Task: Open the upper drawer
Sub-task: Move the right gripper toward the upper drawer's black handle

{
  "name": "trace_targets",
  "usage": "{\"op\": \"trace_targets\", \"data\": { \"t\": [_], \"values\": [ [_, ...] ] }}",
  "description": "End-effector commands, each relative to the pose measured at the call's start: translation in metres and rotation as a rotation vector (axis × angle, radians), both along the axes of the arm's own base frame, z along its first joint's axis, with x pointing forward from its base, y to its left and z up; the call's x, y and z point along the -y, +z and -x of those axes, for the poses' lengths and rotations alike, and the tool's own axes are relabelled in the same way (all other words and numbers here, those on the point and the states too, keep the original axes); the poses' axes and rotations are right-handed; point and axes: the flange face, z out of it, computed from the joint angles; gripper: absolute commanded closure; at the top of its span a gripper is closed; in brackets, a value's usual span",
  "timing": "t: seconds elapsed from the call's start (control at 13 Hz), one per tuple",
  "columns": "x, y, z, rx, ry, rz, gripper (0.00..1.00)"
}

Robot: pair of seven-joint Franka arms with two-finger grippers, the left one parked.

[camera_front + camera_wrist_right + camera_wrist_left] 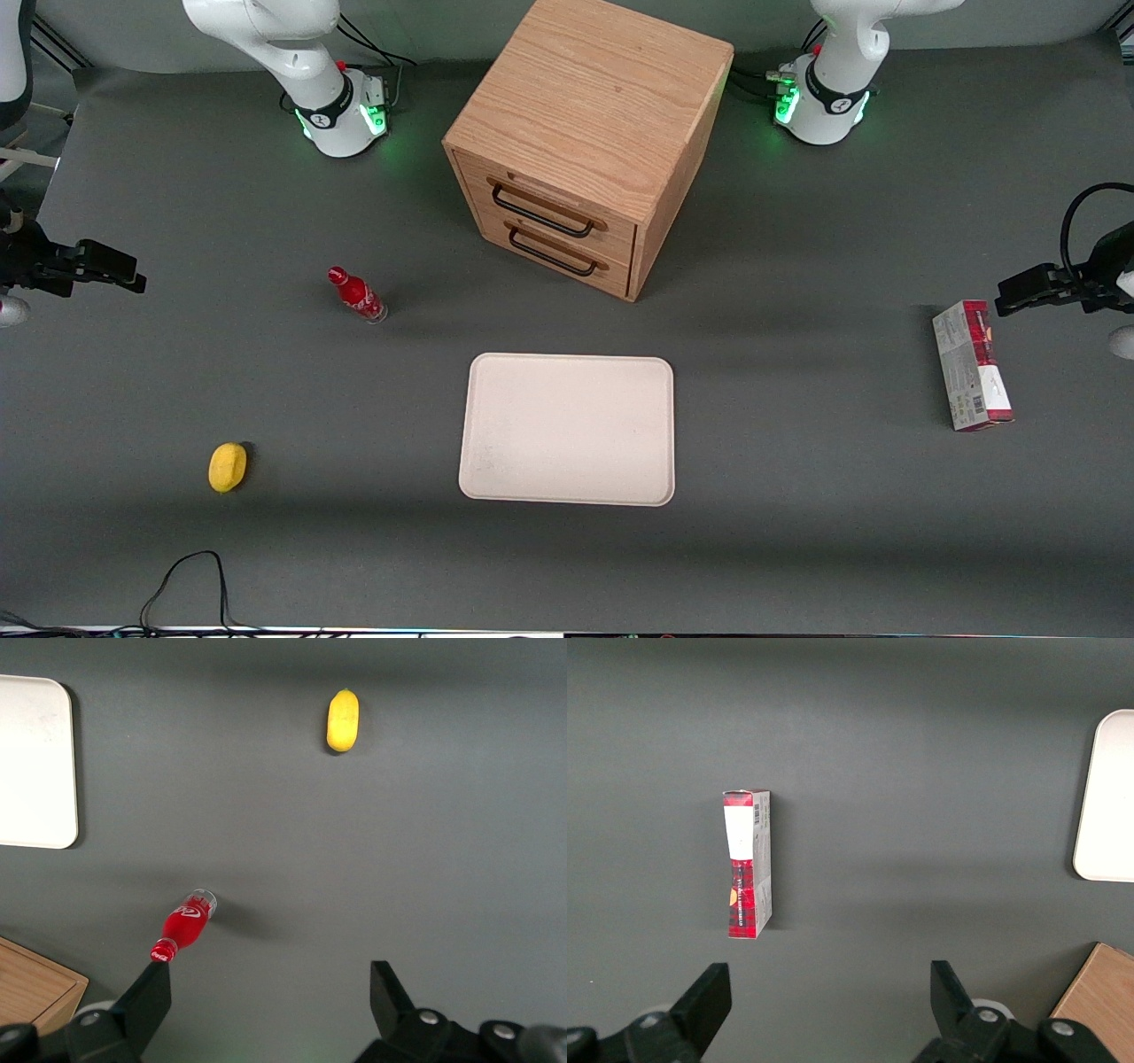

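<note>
A dark grey mat (797,532) covers the whole table, with the bases of the two white arms mounted along the edge farthest from the front camera. An oak cabinet (594,97) is set between those bases, turned at an angle so that its two drawer fronts face toward the working arm's end of the table and the front camera. The upper drawer (554,208) is seen shut, flush with the cabinet's face, its thin black wire handle (542,213) lying across the front; the lower drawer (558,252) sits just beneath it, also shut, with a matching handle.

The gripper (137,282) is held at the working arm's end of the table, well apart from the cabinet and above the mat. In the right wrist view the gripper (266,1001) is shown with its two black fingers (146,1001) spread wide and nothing between them.

A red bottle (357,295) lies on its side on the mat, nearer the front camera than the cabinet and toward the working arm's end. A yellow lemon (228,467) lies nearer still to the front camera. A pale rectangular tray (567,430) is placed in front of the cabinet, apart from it. A red and grey carton (972,365) lies flat toward the parked arm's end of the table.
</note>
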Motion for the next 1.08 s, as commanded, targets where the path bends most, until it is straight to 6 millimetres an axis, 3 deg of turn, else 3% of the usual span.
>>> {"op": "trace_targets", "data": {
  "t": [0.0,0.38,0.77,1.0],
  "values": [
    [-0.001,0.005,0.003,0.015,0.003,0.012,0.00],
    [-0.011,0.008,-0.002,0.021,0.019,0.007,0.00],
    [-0.127,0.005,-0.012,0.028,0.200,-0.006,0.00],
    [-0.199,0.003,-0.004,0.026,0.324,-0.009,0.00]
  ]
}}
